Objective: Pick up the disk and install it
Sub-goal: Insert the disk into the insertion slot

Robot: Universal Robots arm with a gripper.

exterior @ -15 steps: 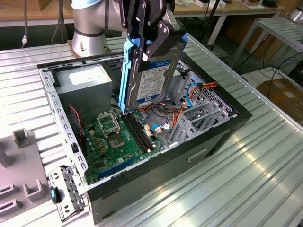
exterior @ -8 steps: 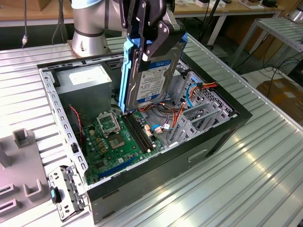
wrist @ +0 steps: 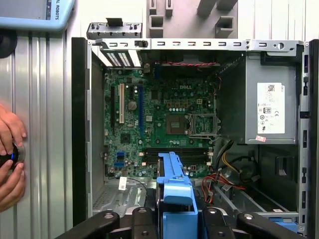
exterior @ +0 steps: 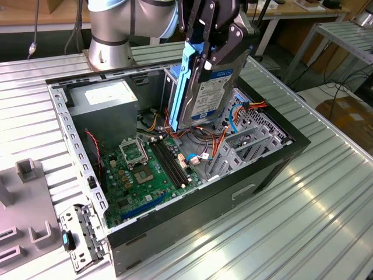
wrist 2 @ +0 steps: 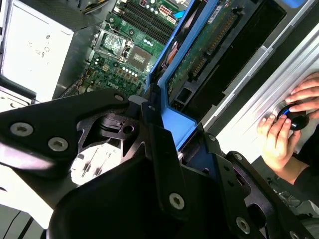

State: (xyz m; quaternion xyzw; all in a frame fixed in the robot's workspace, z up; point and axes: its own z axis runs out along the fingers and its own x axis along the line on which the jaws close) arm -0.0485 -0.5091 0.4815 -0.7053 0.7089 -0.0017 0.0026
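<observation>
The claw clamps the disk on edge over the open case; inside, motherboard at seven o'clock, power supply at eleven.

Bright even light; glare streaks on the metal table

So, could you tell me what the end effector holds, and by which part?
The disk, clamped at the upper end of its blue carrier rails, above the open case.

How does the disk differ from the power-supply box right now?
The disk hangs on edge in the gripper above the case; the power-supply box sits in a corner of it. The disk has blue rails; the box is plain grey. Both carry a white label.
</observation>
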